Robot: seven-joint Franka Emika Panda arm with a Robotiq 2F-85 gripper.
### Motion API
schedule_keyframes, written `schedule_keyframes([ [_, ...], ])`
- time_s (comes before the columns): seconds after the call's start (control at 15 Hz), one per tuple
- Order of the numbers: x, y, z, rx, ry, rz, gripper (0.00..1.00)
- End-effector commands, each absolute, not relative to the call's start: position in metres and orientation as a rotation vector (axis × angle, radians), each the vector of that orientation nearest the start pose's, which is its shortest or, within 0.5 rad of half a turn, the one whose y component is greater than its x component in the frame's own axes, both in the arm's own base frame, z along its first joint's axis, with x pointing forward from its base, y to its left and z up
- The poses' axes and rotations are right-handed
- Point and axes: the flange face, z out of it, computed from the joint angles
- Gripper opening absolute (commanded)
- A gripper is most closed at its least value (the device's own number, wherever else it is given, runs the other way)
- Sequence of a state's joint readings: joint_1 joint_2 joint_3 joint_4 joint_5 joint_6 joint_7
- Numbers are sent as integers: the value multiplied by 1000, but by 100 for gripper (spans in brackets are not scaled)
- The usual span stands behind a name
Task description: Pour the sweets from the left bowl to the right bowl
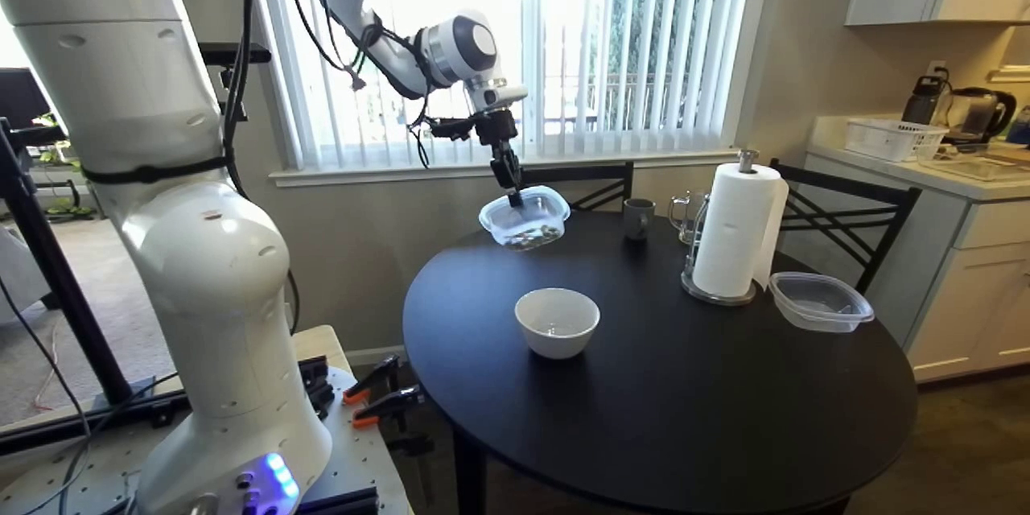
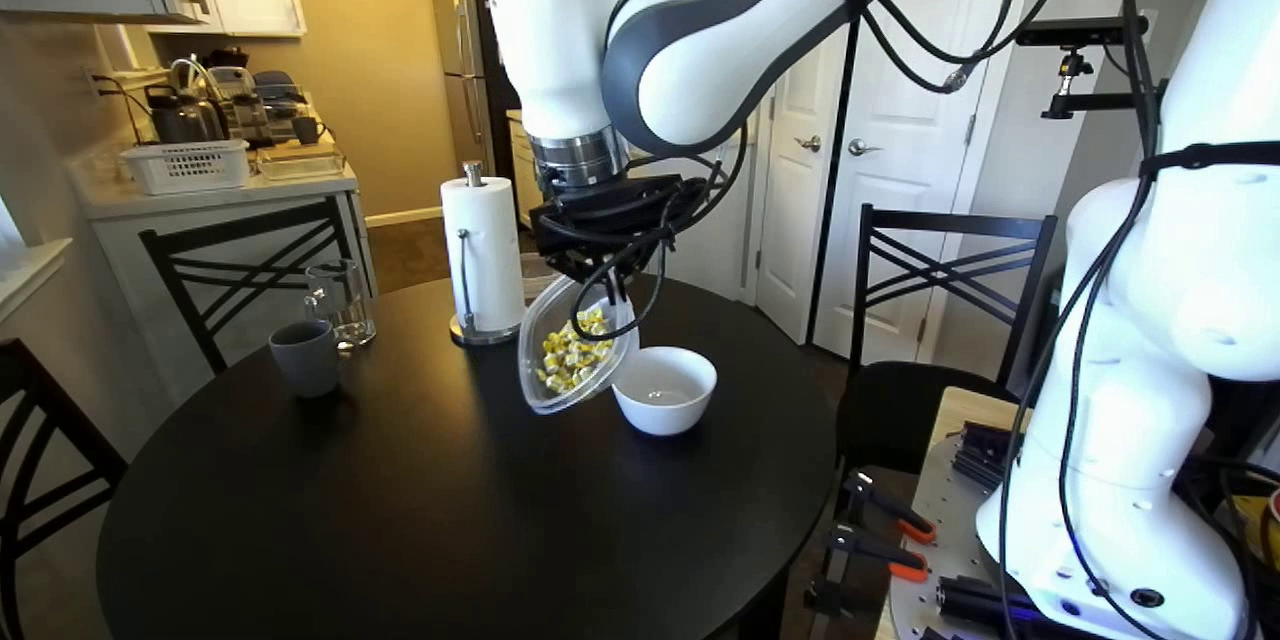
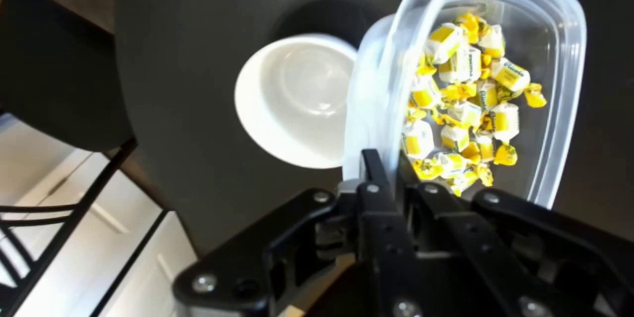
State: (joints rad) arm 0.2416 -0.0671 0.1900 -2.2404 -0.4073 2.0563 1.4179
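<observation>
My gripper (image 3: 388,168) is shut on the side wall of the clear left bowl (image 3: 366,94), with one finger on each side of it. The gripper also shows in an exterior view (image 1: 514,195). The left bowl hangs tilted above the table in both exterior views (image 1: 492,216) (image 2: 532,360). The sweets (image 3: 463,104), in yellow and white wrappers, lie heaped inside it; they also show in both exterior views (image 1: 531,237) (image 2: 572,360). The white right bowl (image 1: 555,344) stands upright and empty on the table (image 2: 661,416), beside and below the left bowl; the wrist view shows it too (image 3: 262,124).
A paper towel roll (image 1: 732,233) stands on the round black table (image 1: 684,386), with a clear shallow container (image 1: 821,306) beside it. A grey mug (image 1: 638,219) and a glass mug (image 2: 345,305) stand near the window side. Black chairs (image 2: 950,270) surround the table.
</observation>
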Motion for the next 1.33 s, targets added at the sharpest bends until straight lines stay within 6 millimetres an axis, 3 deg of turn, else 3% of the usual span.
schedule_keyframes([
  [0.0, 454, 147, 410, -3204, 1542, -475, 2],
  [0.2, 442, 126, 420, -3291, 1694, -496, 2],
  [0.47, 425, 115, 416, -3443, 1900, -458, 2],
  [0.73, 426, 107, 391, -3518, 2047, -331, 2],
  [1.0, 441, 109, 359, -3523, 2070, -249, 2],
  [1.27, 451, 113, 342, -3537, 2090, -203, 2],
])
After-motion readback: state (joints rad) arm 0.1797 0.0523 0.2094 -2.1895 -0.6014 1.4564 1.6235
